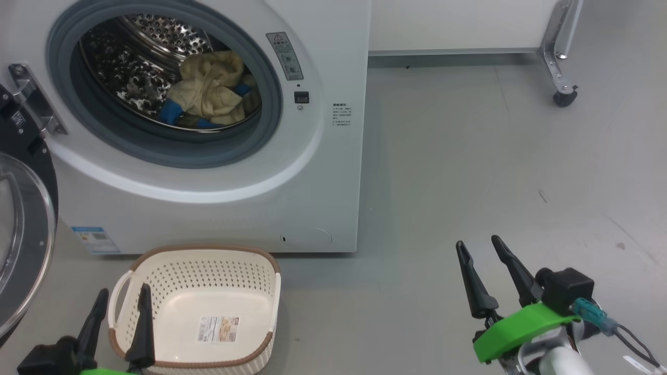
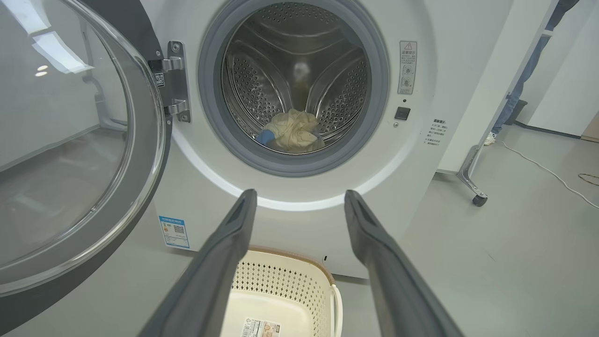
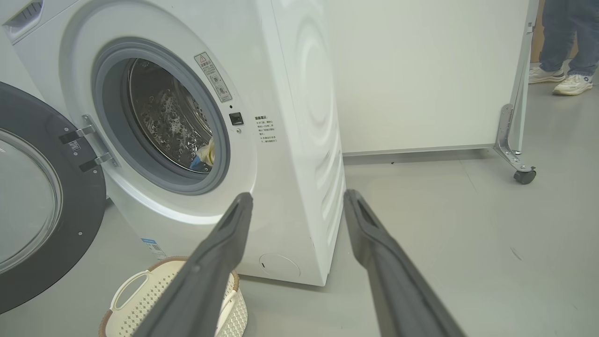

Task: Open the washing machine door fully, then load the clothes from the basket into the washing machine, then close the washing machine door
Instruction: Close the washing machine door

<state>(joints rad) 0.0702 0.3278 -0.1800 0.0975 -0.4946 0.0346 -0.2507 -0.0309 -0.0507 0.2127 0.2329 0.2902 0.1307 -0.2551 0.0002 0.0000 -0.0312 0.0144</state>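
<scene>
- While both arms are hanging low at the near edge of my head view, I am reading the left gripper [image 1: 124,289] as released: its two dark fingers are standing apart, clasping nothing, with their tips showing over the near left corner of the basket [image 1: 208,249].
- I am seeing the right gripper [image 1: 477,241] likewise spread and empty, hovering over bare floor well to the right of the basket.
- The basket is sitting on the floor just in front of the washing machine [image 1: 208,219], carrying nothing but a paper label [image 1: 219,329], so I am judging the loading done.
- The clothes [image 1: 211,88] are lying in a cream and blue heap at the bottom of the steel drum, behind the grey gasket; nothing seems to be trailing over the lip.
- The washing machine door [image 1: 23,234] is hanging wide open on the left, held by a hinge [image 1: 34,104] on the machine's left side.
- I am weighing one relation for the closing push: the door is lying left of the left gripper and slightly beyond it, its hinge line running upright, so its free edge would be sweeping rightward toward the opening. The left arm is by far the nearer; the right one is standing across the basket from it.
- Farthest off, a white panel on a caster wheel [image 1: 565,98] is standing behind the machine, with a person's feet [image 3: 561,79] showing past it.
</scene>
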